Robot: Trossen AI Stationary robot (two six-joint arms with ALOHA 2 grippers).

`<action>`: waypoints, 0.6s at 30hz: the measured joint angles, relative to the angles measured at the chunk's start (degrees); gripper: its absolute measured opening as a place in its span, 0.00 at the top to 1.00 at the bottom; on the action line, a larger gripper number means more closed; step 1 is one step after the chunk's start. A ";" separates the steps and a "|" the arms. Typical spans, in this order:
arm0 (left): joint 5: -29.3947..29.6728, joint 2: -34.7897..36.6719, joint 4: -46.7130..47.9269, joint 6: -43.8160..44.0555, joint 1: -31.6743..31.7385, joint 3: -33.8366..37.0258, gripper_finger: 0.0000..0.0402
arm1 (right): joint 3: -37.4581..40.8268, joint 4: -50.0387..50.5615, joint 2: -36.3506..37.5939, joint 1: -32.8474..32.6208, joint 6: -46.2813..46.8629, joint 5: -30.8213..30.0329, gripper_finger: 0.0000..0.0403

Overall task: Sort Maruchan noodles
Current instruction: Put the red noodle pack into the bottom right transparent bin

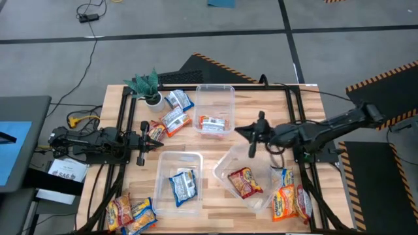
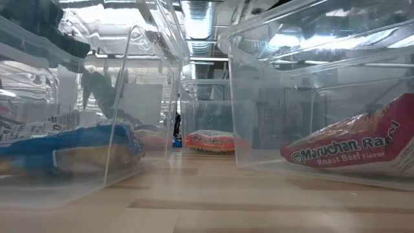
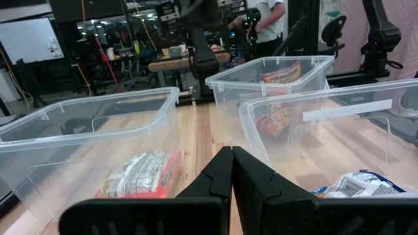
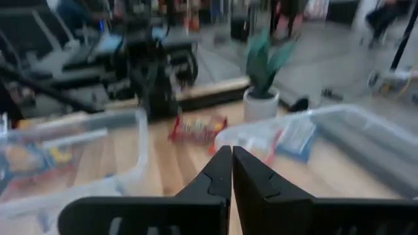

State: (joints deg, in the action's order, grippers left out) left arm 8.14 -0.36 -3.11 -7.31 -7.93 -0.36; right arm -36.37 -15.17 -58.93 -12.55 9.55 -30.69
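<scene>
While both arms hover above the worktop (image 1: 215,147), the left pincer (image 1: 143,143) and right pincer (image 1: 253,136) are closed, gripping nothing.

Clear glossy plastic bins (image 1: 215,91) sit on a pale, smooth wooden table (image 1: 261,108).

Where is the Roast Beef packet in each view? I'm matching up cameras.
High: Roast Beef packet in tilted bin, lower right.
Low: packet at right edge.
Left wrist: packet upper centre, far back.
Right wrist: not in it.
Shared landmark: blue packet's bin.
</scene>
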 joint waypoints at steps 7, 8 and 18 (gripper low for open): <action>-0.01 0.00 0.00 0.00 0.01 -0.01 1.00 | 2.39 -7.40 2.39 2.21 -7.36 0.65 0.91; 0.00 0.00 0.02 0.00 0.01 0.00 1.00 | 2.39 -8.14 2.36 2.31 -8.34 0.71 0.91; -0.06 -0.02 -0.08 5.19 0.01 0.00 1.00 | 2.46 -11.59 1.99 4.25 -10.21 0.85 0.91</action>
State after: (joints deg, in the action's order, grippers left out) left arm 8.08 -0.38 -3.20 -2.12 -7.92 -0.36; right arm -33.91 -26.76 -56.95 -8.30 -0.66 -29.85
